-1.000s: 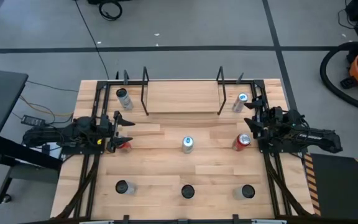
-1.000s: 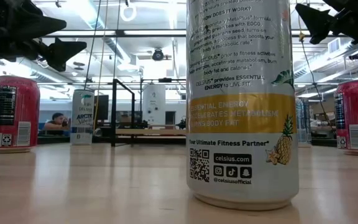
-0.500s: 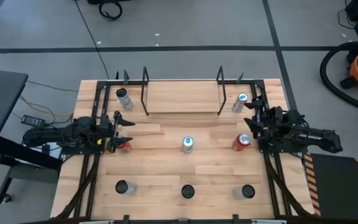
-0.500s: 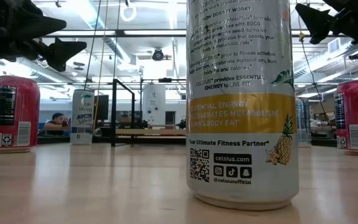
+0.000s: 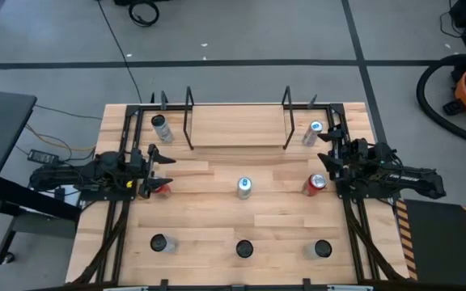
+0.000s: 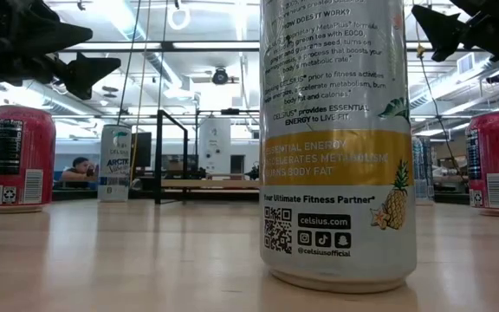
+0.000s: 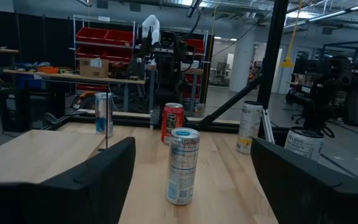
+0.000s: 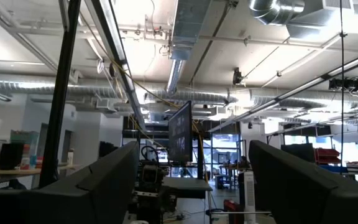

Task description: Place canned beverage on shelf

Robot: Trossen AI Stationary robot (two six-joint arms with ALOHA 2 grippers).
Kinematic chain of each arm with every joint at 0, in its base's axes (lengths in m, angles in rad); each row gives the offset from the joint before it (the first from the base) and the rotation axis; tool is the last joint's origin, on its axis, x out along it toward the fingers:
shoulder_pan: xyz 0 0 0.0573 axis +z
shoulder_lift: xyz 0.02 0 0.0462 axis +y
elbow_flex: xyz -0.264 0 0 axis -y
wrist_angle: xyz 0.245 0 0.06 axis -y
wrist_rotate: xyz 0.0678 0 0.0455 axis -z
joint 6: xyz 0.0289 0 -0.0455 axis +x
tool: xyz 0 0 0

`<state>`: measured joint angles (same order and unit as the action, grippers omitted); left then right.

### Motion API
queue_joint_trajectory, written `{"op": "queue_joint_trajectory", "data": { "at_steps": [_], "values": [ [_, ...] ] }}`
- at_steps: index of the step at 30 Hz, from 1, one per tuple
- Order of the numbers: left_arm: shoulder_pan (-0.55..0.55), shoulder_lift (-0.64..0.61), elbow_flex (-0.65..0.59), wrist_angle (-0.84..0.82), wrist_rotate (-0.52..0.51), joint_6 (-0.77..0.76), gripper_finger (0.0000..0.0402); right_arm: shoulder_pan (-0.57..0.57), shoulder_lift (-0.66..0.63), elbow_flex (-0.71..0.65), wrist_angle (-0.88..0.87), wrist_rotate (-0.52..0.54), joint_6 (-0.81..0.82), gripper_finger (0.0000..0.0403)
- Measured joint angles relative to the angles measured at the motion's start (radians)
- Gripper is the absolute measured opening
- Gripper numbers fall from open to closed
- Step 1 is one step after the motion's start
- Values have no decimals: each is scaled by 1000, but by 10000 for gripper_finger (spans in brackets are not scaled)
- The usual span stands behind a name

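The shelf (image 5: 237, 127), a light wood board between black rod end frames, stands at the table's far middle with nothing on it. Several cans stand upright on the table. A silver one (image 5: 243, 187) is at the centre, with a red can to its left (image 5: 160, 189) and another to its right (image 5: 316, 184). My left gripper (image 5: 165, 170) hovers open at the left edge, level, facing the centre can (image 7: 183, 165). My right gripper (image 5: 324, 160) hovers open at the right edge. It is tipped upward, and its wrist view (image 8: 191, 149) shows the ceiling and the room beyond.
One can stands beside each end of the shelf, far left (image 5: 161, 127) and far right (image 5: 312, 132). Three dark-topped cans line the near edge (image 5: 159, 242), (image 5: 244, 249), (image 5: 322, 249); the middle one fills the low view (image 6: 336, 139). Bare wood lies between the rows.
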<state>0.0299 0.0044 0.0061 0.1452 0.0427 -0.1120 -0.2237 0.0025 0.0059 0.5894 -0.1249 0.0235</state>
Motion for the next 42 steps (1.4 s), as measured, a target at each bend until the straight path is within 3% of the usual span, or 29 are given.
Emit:
{"op": "queue_joint_trajectory", "data": {
  "at_steps": [22,42],
  "values": [
    [0,0,0,4,0,2,321,0,0,0,0,0,0,313],
    [0,2,0,91,-1,120,321,0,0,0,18,1,0,313]
  ]
}}
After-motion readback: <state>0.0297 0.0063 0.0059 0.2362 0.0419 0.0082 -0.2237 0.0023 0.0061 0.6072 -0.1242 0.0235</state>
